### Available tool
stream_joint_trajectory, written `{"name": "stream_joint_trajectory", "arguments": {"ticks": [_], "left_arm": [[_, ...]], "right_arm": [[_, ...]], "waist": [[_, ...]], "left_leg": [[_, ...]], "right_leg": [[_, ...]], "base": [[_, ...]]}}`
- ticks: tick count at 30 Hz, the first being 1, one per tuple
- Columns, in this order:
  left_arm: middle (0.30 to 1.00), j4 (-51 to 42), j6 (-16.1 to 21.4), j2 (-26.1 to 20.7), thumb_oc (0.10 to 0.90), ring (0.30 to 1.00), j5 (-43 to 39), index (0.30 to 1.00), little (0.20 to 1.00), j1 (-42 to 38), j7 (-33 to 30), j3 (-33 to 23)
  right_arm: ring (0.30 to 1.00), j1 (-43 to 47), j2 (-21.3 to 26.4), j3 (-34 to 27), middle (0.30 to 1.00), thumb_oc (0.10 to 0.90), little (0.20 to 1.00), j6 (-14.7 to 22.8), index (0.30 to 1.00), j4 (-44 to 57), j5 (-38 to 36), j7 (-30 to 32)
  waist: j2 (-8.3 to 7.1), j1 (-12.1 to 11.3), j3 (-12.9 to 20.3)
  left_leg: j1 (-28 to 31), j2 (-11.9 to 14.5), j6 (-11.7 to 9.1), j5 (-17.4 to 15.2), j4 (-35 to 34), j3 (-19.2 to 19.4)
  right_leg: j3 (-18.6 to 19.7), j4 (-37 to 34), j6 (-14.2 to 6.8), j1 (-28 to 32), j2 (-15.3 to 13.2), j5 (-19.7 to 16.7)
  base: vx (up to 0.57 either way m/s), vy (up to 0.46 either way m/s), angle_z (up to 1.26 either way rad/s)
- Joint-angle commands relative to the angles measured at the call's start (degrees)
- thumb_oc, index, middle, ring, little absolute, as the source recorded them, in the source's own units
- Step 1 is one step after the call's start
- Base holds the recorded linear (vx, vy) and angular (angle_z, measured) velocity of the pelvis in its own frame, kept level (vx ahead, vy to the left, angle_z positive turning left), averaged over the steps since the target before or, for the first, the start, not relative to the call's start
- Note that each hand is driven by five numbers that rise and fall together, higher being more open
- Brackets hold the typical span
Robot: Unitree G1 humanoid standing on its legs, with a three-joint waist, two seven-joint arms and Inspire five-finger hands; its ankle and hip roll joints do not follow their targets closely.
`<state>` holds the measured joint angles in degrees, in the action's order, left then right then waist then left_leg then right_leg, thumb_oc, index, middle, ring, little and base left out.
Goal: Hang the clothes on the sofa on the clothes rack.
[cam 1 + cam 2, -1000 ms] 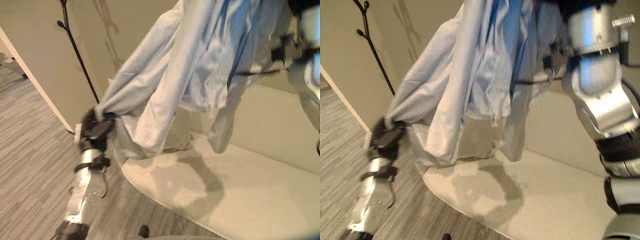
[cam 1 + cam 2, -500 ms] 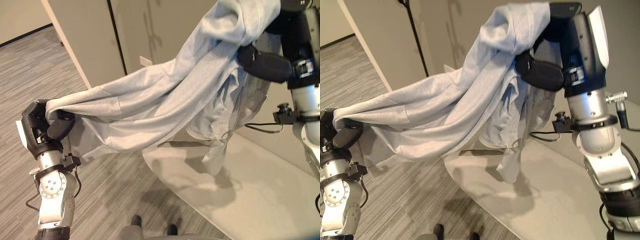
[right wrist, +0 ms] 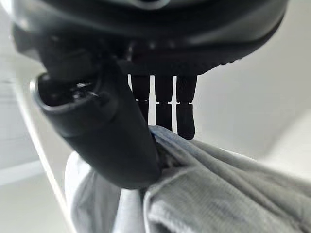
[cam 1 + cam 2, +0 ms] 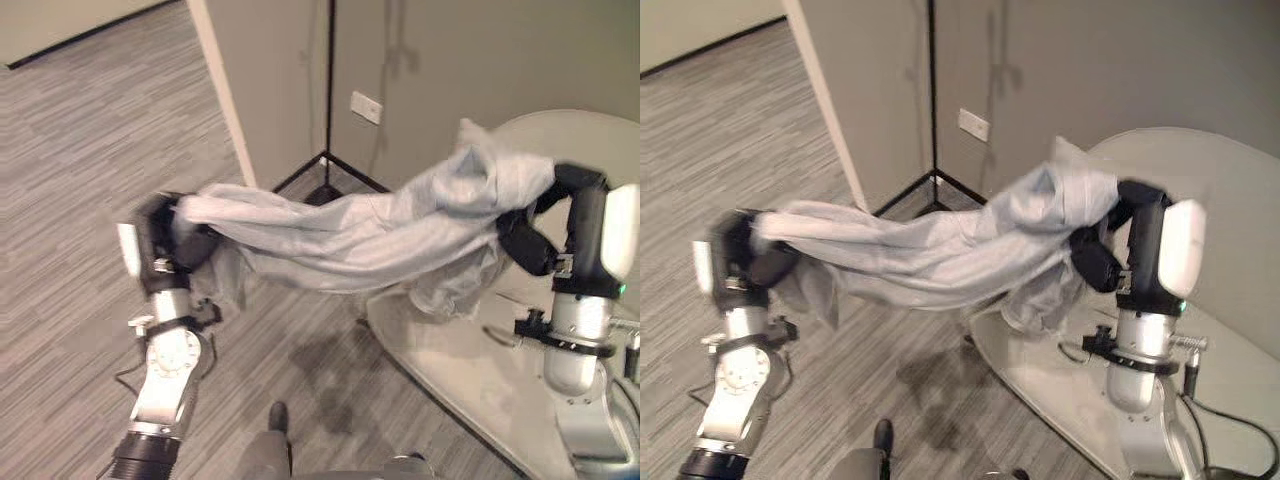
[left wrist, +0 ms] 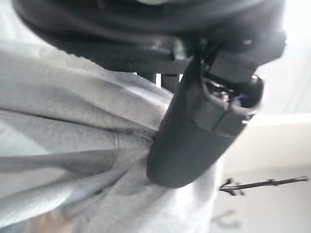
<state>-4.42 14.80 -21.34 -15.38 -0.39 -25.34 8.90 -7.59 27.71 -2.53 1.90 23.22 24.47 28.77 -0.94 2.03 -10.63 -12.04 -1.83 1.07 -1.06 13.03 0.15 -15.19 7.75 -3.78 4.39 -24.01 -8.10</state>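
Grey garment (image 4: 370,235) spans both hands (image 4: 165,240) (image 4: 535,235) — rack branch (image 5: 262,183) beyond.

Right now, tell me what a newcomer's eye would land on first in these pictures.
First, the pale grey garment stretched like a hammock in mid-air between both hands: the left hand grips one end high over the striped floor, the right hand clutches the bunched other end above the beige sofa. Next, the thin black clothes rack pole standing in the wall corner behind the cloth.
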Motion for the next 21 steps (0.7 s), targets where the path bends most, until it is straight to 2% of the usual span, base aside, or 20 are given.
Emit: {"name": "stream_joint_trajectory", "arguments": {"ticks": [1,2,3,4,6,7,8,9,10,13,14,15,16,17,18,19,20,21], "left_arm": [[0.300,-9.52,5.74,-3.94,0.400,0.300,0.29,0.300,0.300,-2.12,2.50,-3.83],[0.300,-9.48,5.52,-3.87,0.400,0.300,-0.05,0.300,0.300,-1.41,2.91,-3.53],[0.300,-9.63,5.08,-3.77,0.400,0.300,-0.67,0.300,0.300,-0.22,3.83,-3.19],[0.300,-9.68,5.06,-3.78,0.400,0.300,-0.69,0.300,0.300,-0.20,3.86,-3.18],[0.300,-9.49,4.09,-3.78,0.400,0.300,-0.66,0.300,0.300,1.40,5.26,-2.37],[0.300,-9.27,3.62,-3.89,0.400,0.300,-0.09,0.300,0.300,1.39,5.53,-2.11],[0.300,-8.93,2.93,-3.68,0.400,0.300,1.49,0.300,0.300,0.26,5.34,-1.78],[0.300,-8.92,2.93,-3.68,0.400,0.300,1.50,0.300,0.300,0.23,5.34,-1.77],[0.300,-8.58,3.00,-2.97,0.400,0.300,1.99,0.300,0.300,-0.56,5.23,-1.14],[0.300,-7.55,3.35,-1.93,0.400,0.300,2.85,0.300,0.300,-2.34,4.91,0.35],[0.300,-6.57,3.02,-0.77,0.400,0.300,3.78,0.300,0.300,-3.26,5.34,1.83],[0.300,-6.52,3.04,-0.74,0.400,0.300,3.83,0.300,0.300,-3.31,5.32,1.88],[0.300,-6.57,3.55,-0.49,0.400,0.300,3.25,0.300,0.300,-3.26,5.40,1.29],[0.300,-7.01,3.67,-0.49,0.400,0.300,3.13,0.300,0.300,-3.09,5.70,1.30],[0.300,-7.10,3.89,-0.32,0.400,0.300,2.78,0.300,0.300,-3.42,5.81,1.75],[0.300,-7.06,3.91,-0.26,0.400,0.300,2.76,0.300,0.300,-3.48,5.82,1.81],[0.300,-7.77,4.40,-0.66,0.400,0.300,2.62,0.300,0.300,-3.09,5.55,1.84],[0.300,-7.80,4.37,-0.68,0.400,0.300,2.64,0.300,0.300,-3.05,5.54,1.85]], "right_arm": [[0.300,10.70,3.90,1.67,0.300,0.400,0.300,2.56,0.300,-0.07,5.23,6.52],[0.300,10.28,3.90,1.52,0.300,0.400,0.300,2.77,0.300,0.07,5.29,6.21],[0.300,9.51,3.88,1.24,0.300,0.400,0.300,3.29,0.300,0.40,5.03,5.83],[0.300,9.46,3.87,1.18,0.300,0.400,0.300,3.30,0.300,0.44,5.03,5.81],[0.300,7.86,3.80,1.01,0.300,0.400,0.300,4.54,0.300,0.75,3.88,5.34],[0.300,7.56,4.04,1.13,0.300,0.400,0.300,4.62,0.300,0.59,3.61,5.22],[0.300,7.63,4.32,1.75,0.300,0.400,0.300,4.83,0.300,-0.70,3.16,5.45],[0.300,7.66,4.32,1.75,0.300,0.400,0.300,4.84,0.300,-0.73,3.16,5.46],[0.300,7.23,4.37,1.92,0.300,0.400,0.300,5.16,0.300,-0.59,2.74,5.78],[0.300,7.86,5.13,2.27,0.300,0.400,0.300,5.04,0.300,-0.45,2.75,7.17],[0.300,6.72,4.92,1.84,0.300,0.400,0.300,5.25,0.300,-0.39,2.92,7.86],[0.300,6.70,4.94,1.80,0.300,0.400,0.300,5.28,0.300,-0.42,2.92,7.89],[0.300,6.77,5.19,1.98,0.300,0.400,0.300,5.20,0.300,-1.22,2.57,8.15],[0.300,6.59,5.30,1.90,0.300,0.400,0.300,5.35,0.300,-0.73,2.67,8.34],[0.300,6.50,5.44,1.63,0.300,0.400,0.300,5.50,0.300,-0.49,2.77,8.63],[0.300,6.43,5.49,1.54,0.300,0.400,0.300,5.50,0.300,-0.43,2.76,8.63],[0.300,5.87,6.10,0.32,0.300,0.400,0.300,5.20,0.300,-0.44,3.02,9.76],[0.300,5.83,6.08,0.32,0.300,0.400,0.300,5.20,0.300,-0.42,3.03,9.75]], "waist": [[1.25,-0.12,4.64],[0.90,0.18,4.51],[0.48,0.22,4.39],[0.41,0.20,4.44],[-0.68,0.55,4.41],[-1.32,0.70,4.14],[-2.89,0.77,2.95],[-2.89,0.70,2.96],[-3.96,1.44,2.30],[-4.28,1.97,2.05],[-4.37,2.94,3.11],[-4.43,2.93,3.05],[-3.53,3.10,4.25],[-2.76,3.07,4.34],[-2.22,3.32,4.41],[-1.99,3.30,4.13],[-1.38,3.28,3.00],[-0.99,3.33,3.05]], "left_leg": [[6.25,4.53,2.32,-7.76,-6.03,1.63],[6.98,3.95,2.52,-7.25,-7.27,1.43],[8.07,3.57,2.53,-6.62,-9.23,1.50],[8.05,3.50,2.54,-6.37,-9.43,1.53],[9.76,2.45,2.34,-5.24,-12.64,2.09],[10.35,1.78,2.19,-4.81,-13.56,2.40],[12.24,0.72,1.52,-3.93,-16.18,3.10],[12.25,0.72,1.52,-3.86,-16.27,3.17],[13.16,-0.76,1.41,-4.08,-16.63,2.95],[13.79,-2.21,1.69,-4.93,-16.17,2.57],[14.63,-3.19,1.89,-7.08,-14.69,1.11],[14.50,-3.24,1.88,-7.09,-14.42,1.12],[14.77,-3.31,1.70,-9.46,-11.48,1.72],[13.91,-3.22,1.01,-11.37,-6.53,2.60],[13.01,-3.12,-0.13,-10.14,-1.19,3.53],[12.13,-2.77,-0.29,-11.20,1.02,3.53],[5.37,-1.47,-4.05,-5.57,16.79,4.37],[4.98,-1.03,-4.26,-6.26,17.76,4.10]], "right_leg": [[-0.60,-1.89,-0.20,-4.93,5.35,1.09],[1.29,-0.38,0.42,-5.86,7.72,3.71],[3.12,1.86,1.55,-7.27,11.23,8.80],[3.13,2.06,1.67,-7.47,11.15,8.89],[3.70,3.93,2.29,-9.26,16.34,12.69],[3.77,3.86,2.20,-10.14,18.51,13.12],[6.19,3.01,1.44,-13.49,24.29,12.63],[6.25,2.99,1.45,-13.53,24.31,12.58],[8.28,1.32,0.27,-15.20,27.83,11.47],[9.41,-1.41,0.30,-14.69,28.81,10.56],[13.16,-3.62,2.37,-11.62,29.75,11.51],[13.14,-3.93,2.42,-11.48,29.70,11.29],[13.97,-4.82,2.95,-9.82,29.63,11.41],[13.52,-5.59,3.15,-8.17,29.28,11.58],[14.31,-6.15,3.59,-6.56,29.17,11.92],[14.23,-6.51,3.71,-6.23,29.44,11.71],[14.36,-8.71,5.06,-3.19,29.31,11.35],[14.33,-8.94,5.13,-3.04,29.79,11.35]], "base": [[0.06,0.674,-0.25],[0.08,0.358,-0.21],[0.05,0.218,0.11],[0.06,0.165,0.15],[0.07,0.163,0.06],[0.08,0.166,0.00],[0.04,0.108,-0.02],[0.09,0.102,0.05],[0.14,0.091,0.09],[0.20,0.063,0.17],[0.22,-0.018,0.45],[0.42,-0.009,1.07],[0.30,0.015,1.18],[0.44,0.018,0.87],[0.22,0.005,0.04],[0.21,-0.046,-0.01],[0.10,-0.048,0.15],[0.22,-0.073,0.39]]}}
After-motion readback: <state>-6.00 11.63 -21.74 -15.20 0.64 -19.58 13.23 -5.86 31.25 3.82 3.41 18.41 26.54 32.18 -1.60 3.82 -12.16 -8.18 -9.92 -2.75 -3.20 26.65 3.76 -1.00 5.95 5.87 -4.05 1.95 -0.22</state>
